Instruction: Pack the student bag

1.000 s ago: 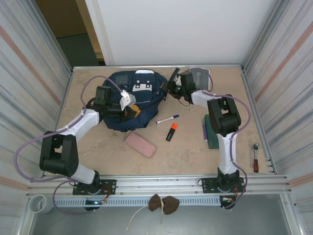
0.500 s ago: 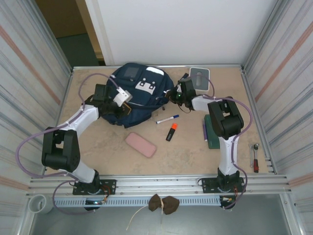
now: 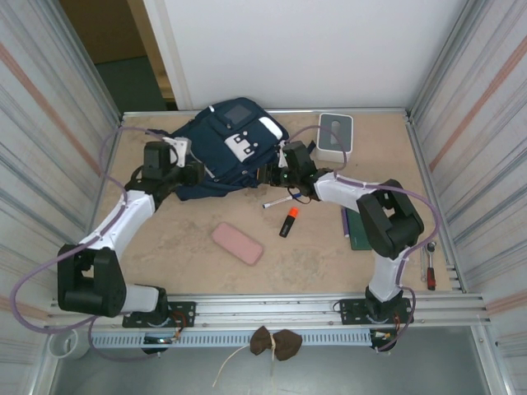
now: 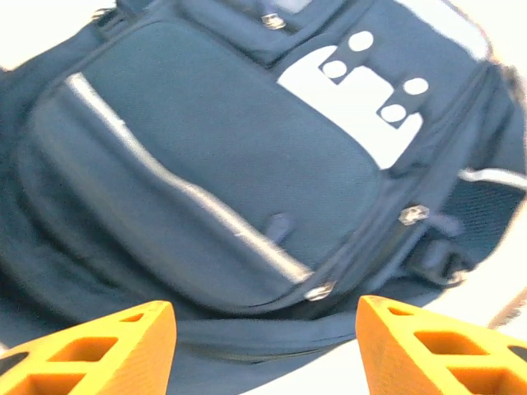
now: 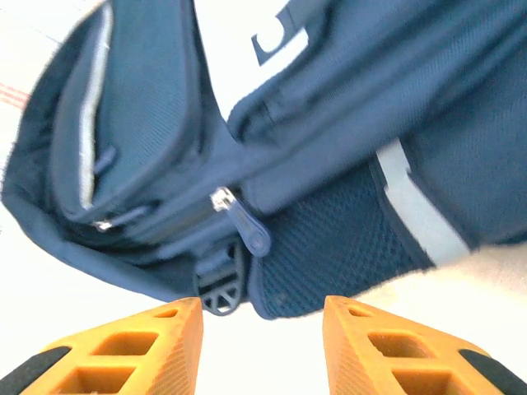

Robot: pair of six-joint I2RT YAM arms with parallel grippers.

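Top view: student bag [image 3: 226, 152] lies flat, front panel up, at 11 o'clock of the table [image 3: 165, 239], with nothing visibly packed. Left gripper [image 3: 188, 173] is at the bag's 8 o'clock edge and right gripper [image 3: 274, 173] at its 4 o'clock edge. Both sit at the fabric; whether they touch it I can't tell from here. The loose items are all outside the bag: marker pen [image 3: 282, 200] just beside the right gripper at 5 o'clock, orange highlighter [image 3: 288, 222] below it, pink case [image 3: 236, 243] at 6 o'clock of the bag, dark notebook [image 3: 358, 226] under the right forearm, white-grey box [image 3: 336, 136] at 3 o'clock. Left wrist: left gripper [image 4: 263, 325] has its jaws spread wide with nothing between them. The front pocket fills the frame, with a zip pull [image 4: 317, 290] closest at 12 o'clock of the fingertips. Right wrist: right gripper [image 5: 262, 329] is also parted and empty. A slider tab [image 5: 243, 224] and a strap buckle [image 5: 218, 292] hang just beyond the gap, mesh side pocket [image 5: 329, 247] at 1 o'clock. My read: this is the bag-positioning/opening step, and packing hasn't started. Next, one claw should pin the fabric while the other pinches a zip pull and runs it open. Risks: small floppy tabs, the bag sliding, and the marker close enough to get knocked.
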